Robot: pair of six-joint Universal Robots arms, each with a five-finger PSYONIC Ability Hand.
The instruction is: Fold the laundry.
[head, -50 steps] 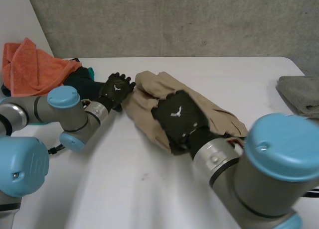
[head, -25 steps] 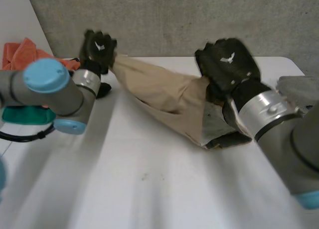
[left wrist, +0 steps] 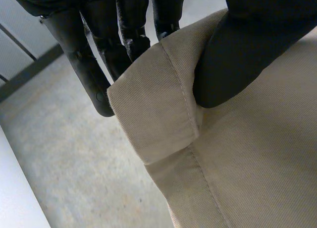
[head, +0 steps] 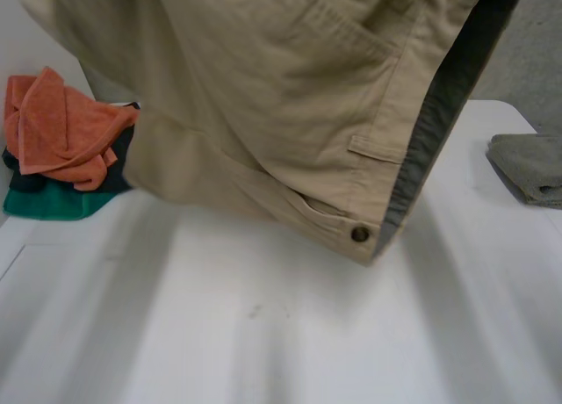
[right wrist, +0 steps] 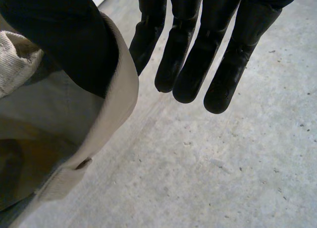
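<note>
Above the white table, tan trousers hang: left hand pinches a hemmed edge, right hand pinches another edge; orange cloth at nine o'clock

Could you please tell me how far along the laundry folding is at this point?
Done: no finished fold shows. In hand: the tan garment hangs unfolded above the table, one edge pinched by the left robot hand, another by the right robot hand. To do: lay it down and fold it, then the crumpled orange cloth pile. Whether the grey cloth is folded is unclear.
</note>
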